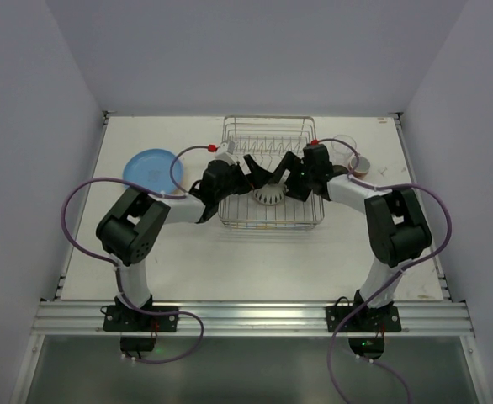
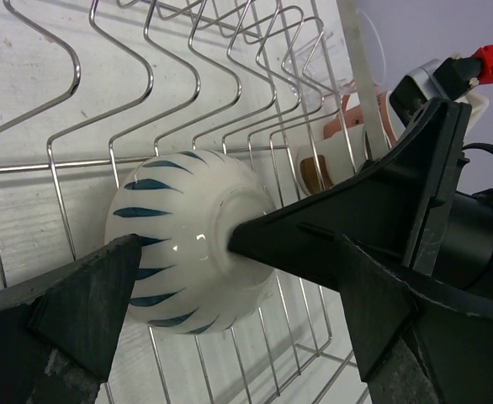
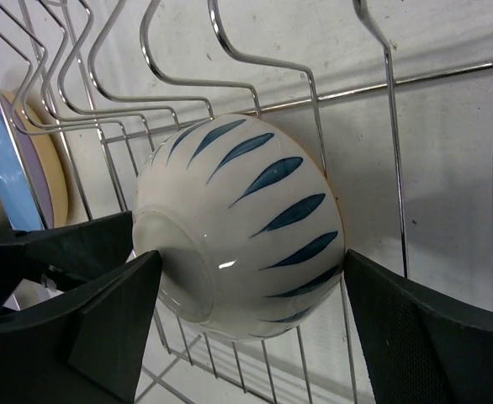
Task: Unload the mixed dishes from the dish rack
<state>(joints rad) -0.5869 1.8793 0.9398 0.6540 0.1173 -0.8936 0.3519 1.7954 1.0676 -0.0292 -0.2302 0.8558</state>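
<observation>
Lying flat on the table (image 1: 230, 252) at the far left is the blue plate (image 1: 152, 168), outside the dish rack (image 1: 267, 123). Next comes the left gripper (image 1: 262, 178), its pincer spread wide over the rack and pinching nothing. Between both arms, the cream bowl (image 1: 269, 196) with blue stripes sits upside down on the rack's wire floor. The right gripper (image 1: 290, 183) straddles it, fingers parted to either side; whether they touch it I cannot tell. Farther right, the clear tumbler (image 1: 345, 148) and reddish-brown cups (image 1: 360, 170) stand on the table.

White table (image 1: 230, 252) carries dish rack (image 1: 267, 120), blue plate (image 1: 150, 168).
</observation>
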